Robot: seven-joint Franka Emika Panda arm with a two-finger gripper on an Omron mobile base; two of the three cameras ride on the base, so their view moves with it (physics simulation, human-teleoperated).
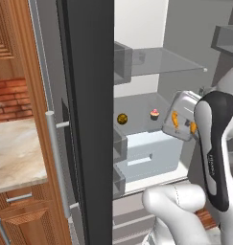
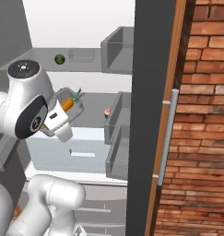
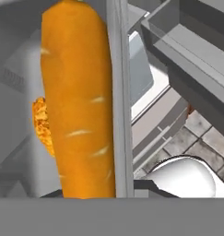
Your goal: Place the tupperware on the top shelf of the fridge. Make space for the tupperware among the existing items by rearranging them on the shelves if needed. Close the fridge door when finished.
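Note:
The fridge (image 1: 89, 119) stands open, its white cavity facing me. The tupperware (image 1: 181, 115), a translucent grey tray with a whole carrot and another orange food item, hangs tilted in the air in front of the middle shelf (image 1: 137, 107). My gripper (image 2: 61, 115) is shut on it, with the fingers largely hidden by my wrist. In the hand view a large carrot (image 3: 79, 101) lies against the tray wall (image 3: 120, 92). The top shelf (image 1: 161, 60) is above the tupperware. A brown ball (image 1: 122, 118) and a pink-topped cupcake (image 1: 155, 114) sit on the middle shelf.
A small green round item (image 2: 59, 59) rests on the top shelf. Grey door bins (image 2: 118, 50) jut from the open right door (image 2: 150, 115). A pale drawer (image 1: 151, 155) fills the cavity's lower part. A stone counter (image 1: 12, 153) is left, a brick wall (image 2: 201, 115) right.

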